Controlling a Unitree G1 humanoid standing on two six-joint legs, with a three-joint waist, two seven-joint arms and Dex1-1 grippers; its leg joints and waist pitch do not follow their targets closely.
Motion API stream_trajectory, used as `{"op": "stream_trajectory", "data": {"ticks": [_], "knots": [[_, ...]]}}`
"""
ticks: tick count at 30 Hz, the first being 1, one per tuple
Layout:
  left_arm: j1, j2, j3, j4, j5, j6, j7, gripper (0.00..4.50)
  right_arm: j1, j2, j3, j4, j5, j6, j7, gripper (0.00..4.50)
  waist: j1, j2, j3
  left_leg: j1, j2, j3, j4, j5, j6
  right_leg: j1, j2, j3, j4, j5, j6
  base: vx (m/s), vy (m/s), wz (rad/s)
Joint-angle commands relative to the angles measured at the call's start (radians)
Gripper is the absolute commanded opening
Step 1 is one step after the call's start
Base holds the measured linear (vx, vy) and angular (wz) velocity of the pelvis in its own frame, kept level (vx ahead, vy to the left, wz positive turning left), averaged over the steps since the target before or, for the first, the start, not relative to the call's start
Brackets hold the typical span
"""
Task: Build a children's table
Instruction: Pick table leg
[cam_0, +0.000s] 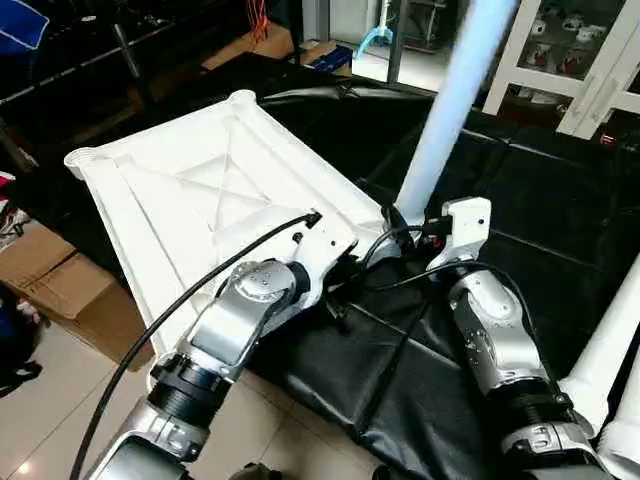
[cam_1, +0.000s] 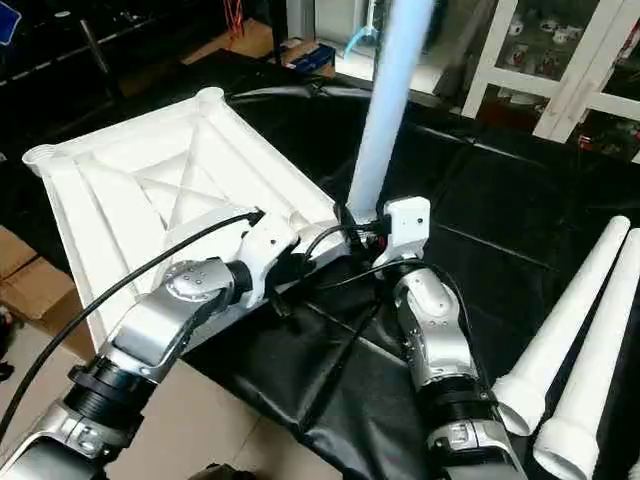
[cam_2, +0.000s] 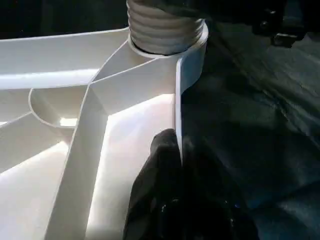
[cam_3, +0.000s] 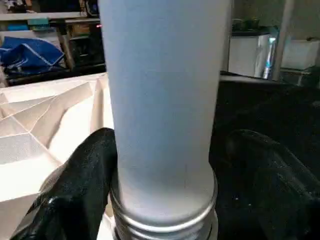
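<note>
In the head views, the tabletop (cam_0: 200, 190) lay underside up on the black sheet (cam_1: 500, 250), and one leg (cam_0: 450, 100) stood upright in the corner socket directly ahead of the right gripper (cam_1: 362, 222); two spare legs (cam_1: 575, 350) lay well to that gripper's right; judged state: no leg fitted yet, four outstanding, a fourth leg not located. In the left wrist view, the left gripper (cam_2: 172, 170) was clenched on the tabletop's rim wall, the threaded leg base just beyond it; thread depth could not be determined. In the right wrist view, the right gripper's fingers (cam_3: 80, 180) flanked the leg; one pad touched, the other stood clear, grip apparently released.
</note>
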Motion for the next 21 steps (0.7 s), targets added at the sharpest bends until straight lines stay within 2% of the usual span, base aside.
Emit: {"op": "stream_trajectory", "data": {"ticks": [1, 5, 10, 16, 21], "knots": [[-0.021, 0.014, 0.005, -0.07, -0.006, -0.031, -0.014, 0.0, 0.021, -0.014, 0.015, -0.015, -0.004, 0.035, 0.021, 3.75, 0.007, -0.003, -0.088, 0.017, 0.053, -0.033, -0.062, -0.006, 0.167, 0.076, -0.081, 0.049, -0.062, 0.002, -0.266, 0.0, 0.0, 0.0], [-0.011, 0.024, -0.007, -0.063, -0.002, -0.032, -0.036, 0.0, 0.031, -0.017, 0.024, -0.02, -0.02, 0.051, 0.034, 3.75, 0.009, -0.001, -0.089, 0.017, 0.054, -0.034, -0.061, 0.004, 0.169, 0.075, -0.081, 0.049, -0.059, 0.023, -0.273, 0.0, 0.0, 0.0], [-0.006, 0.028, -0.013, -0.066, 0.001, -0.032, -0.043, 0.0, 0.033, -0.017, 0.017, -0.026, -0.017, 0.056, 0.038, 3.75, 0.012, -0.002, -0.088, 0.019, 0.054, -0.033, -0.064, -0.017, 0.154, 0.075, -0.082, 0.05, -0.062, -0.001, -0.271, 0.0, 0.0, 0.0], [0.001, 0.029, -0.02, -0.075, 0.0, -0.032, -0.052, 0.0, 0.042, -0.02, 0.014, -0.044, -0.003, 0.063, 0.061, 3.19, 0.014, -0.002, -0.091, 0.018, 0.054, -0.033, -0.061, 0.005, 0.162, 0.077, -0.083, 0.05, -0.058, 0.031, -0.272, 0.0, 0.0, 0.0], [0.008, 0.029, -0.024, -0.078, 0.001, -0.035, -0.056, 0.0, 0.051, -0.02, 0.014, -0.051, -0.002, 0.066, 0.064, 2.81, 0.018, -0.001, -0.091, 0.019, 0.056, -0.033, -0.061, -0.001, 0.162, 0.075, -0.083, 0.05, -0.059, 0.017, -0.27, 0.0, 0.0, 0.0]]}}
